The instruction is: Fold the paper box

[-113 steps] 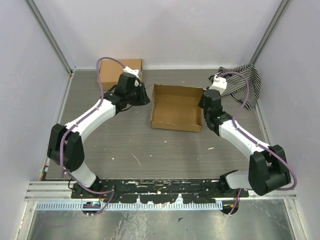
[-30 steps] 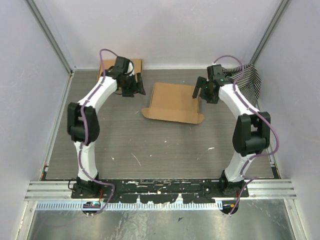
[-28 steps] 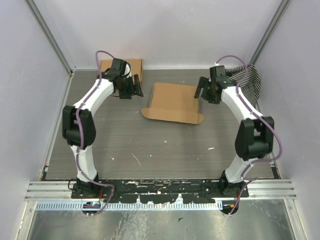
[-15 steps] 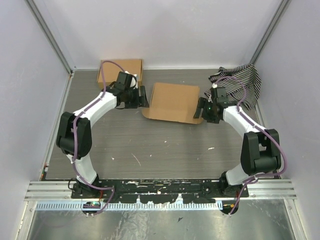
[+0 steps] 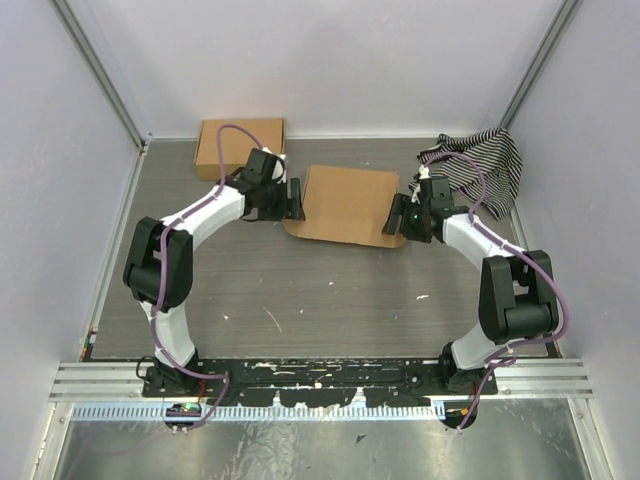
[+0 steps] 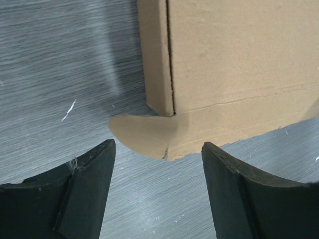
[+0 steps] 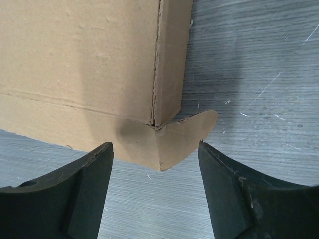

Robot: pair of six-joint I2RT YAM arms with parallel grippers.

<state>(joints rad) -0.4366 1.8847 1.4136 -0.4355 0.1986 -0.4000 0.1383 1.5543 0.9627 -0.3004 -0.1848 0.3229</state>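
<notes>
Lying on the grey bench, toward its far middle, the paper box is closed with its lid down. A smaller cardboard box sits in the far left corner and a striped cloth in the far right. The left fingers and right fingers hang spread apart, gripping nothing. One pair is at each near corner, where a rounded tab pokes out.

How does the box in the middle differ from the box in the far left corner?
The middle box looks larger than the corner box. The middle box has rounded flaps sticking out at its near corners; the corner box shows no loose flaps. Both are brown cardboard and closed.
</notes>
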